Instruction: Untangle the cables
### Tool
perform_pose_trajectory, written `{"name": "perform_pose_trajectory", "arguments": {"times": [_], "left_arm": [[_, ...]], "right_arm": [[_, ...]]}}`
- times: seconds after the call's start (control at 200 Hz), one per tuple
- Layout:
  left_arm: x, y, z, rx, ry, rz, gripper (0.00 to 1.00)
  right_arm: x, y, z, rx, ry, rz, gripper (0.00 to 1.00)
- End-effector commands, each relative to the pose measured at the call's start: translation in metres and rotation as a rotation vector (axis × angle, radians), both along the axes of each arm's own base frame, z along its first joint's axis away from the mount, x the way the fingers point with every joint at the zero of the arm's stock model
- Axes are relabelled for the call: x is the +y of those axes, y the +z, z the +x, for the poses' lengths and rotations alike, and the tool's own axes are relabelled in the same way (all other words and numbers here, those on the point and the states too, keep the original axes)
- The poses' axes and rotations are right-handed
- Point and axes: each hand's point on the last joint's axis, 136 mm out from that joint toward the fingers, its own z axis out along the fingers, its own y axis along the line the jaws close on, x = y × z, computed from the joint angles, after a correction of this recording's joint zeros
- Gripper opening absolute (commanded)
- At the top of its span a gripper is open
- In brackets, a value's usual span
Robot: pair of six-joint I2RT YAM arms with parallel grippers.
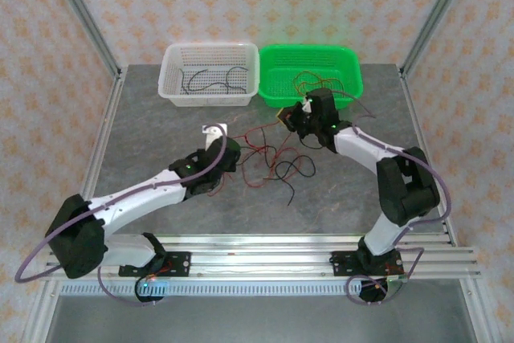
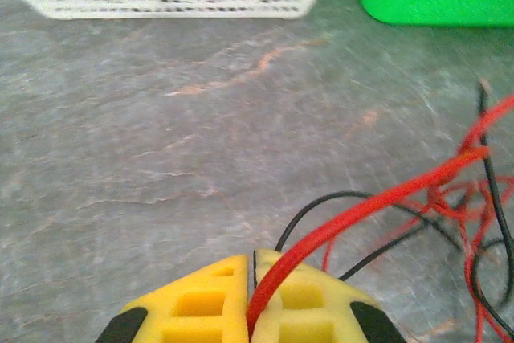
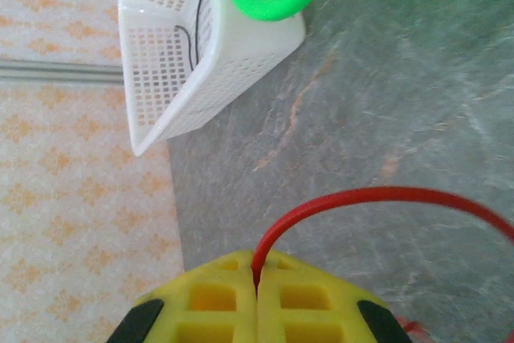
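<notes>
Located the cables (image 1: 271,160), red and black, lying in a loose knot on the counter (image 1: 161,118) between the two sets of jaws. Found left jaws clenched on a red strand (image 2: 337,226), pinched at the very tip seam and running up and to the right of them into the knot. Found right jaws clenched likewise on a red loop (image 3: 321,206), arching off to the right of the tips. Could not tell whether both hold one wire. Noted black strands in the white basket (image 1: 210,75) and reddish ones in the green basket (image 1: 312,74), beyond both jaws. Judged the wires near weightless, limp and thin enough to slip between the pads, and prone to dragging neighbours along. Best gripped singly, near a free end, clear of crossings.
</notes>
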Motion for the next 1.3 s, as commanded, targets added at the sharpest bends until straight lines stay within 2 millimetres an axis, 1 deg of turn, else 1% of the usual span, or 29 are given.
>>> {"name": "perform_pose_trajectory", "arguments": {"times": [0.0, 0.105, 0.195, 0.32, 0.495, 0.576, 0.636, 0.836, 0.931, 1.106, 1.186, 1.296], "left_arm": [[0.043, 0.008, -0.006, 0.005, 0.159, -0.011, 0.0], [0.059, 0.028, -0.005, -0.033, 0.197, -0.051, 0.0], [0.066, 0.049, -0.003, -0.07, 0.211, -0.072, 0.0], [0.071, 0.078, 0.001, -0.113, 0.208, -0.066, 0.0], [0.072, 0.11, 0.009, -0.161, 0.209, -0.066, 0.0], [0.068, 0.127, 0.014, -0.187, 0.197, -0.071, 0.0], [0.063, 0.143, 0.02, -0.21, 0.176, -0.082, 0.0], [0.031, 0.205, 0.044, -0.296, 0.065, -0.155, 0.0], [0.021, 0.229, 0.057, -0.326, 0.039, -0.155, 0.0], [0.019, 0.263, 0.078, -0.372, 0.06, -0.088, 0.0], [0.019, 0.278, 0.086, -0.392, 0.074, -0.064, 0.0], [0.025, 0.301, 0.095, -0.427, 0.107, -0.034, 0.0]], "right_arm": [[-0.03, 0.003, 0.002, -0.036, -0.084, -0.045, 0.0], [-0.048, -0.002, -0.001, -0.036, -0.126, -0.077, 0.0], [-0.066, -0.006, -0.002, -0.034, -0.169, -0.116, 0.0], [-0.087, -0.015, -0.007, -0.024, -0.215, -0.166, 0.0], [-0.113, -0.029, -0.016, -0.005, -0.264, -0.234, 0.0], [-0.12, -0.037, -0.022, 0.01, -0.276, -0.264, 0.0], [-0.122, -0.044, -0.028, 0.019, -0.274, -0.279, 0.0], [-0.127, -0.066, -0.046, 0.058, -0.264, -0.299, 0.0], [-0.133, -0.074, -0.054, 0.069, -0.274, -0.336, 0.0], [-0.148, -0.085, -0.069, 0.083, -0.293, -0.412, 0.0], [-0.156, -0.095, -0.078, 0.1, -0.302, -0.463, 0.0], [-0.171, -0.11, -0.092, 0.13, -0.325, -0.54, 0.0]]}}
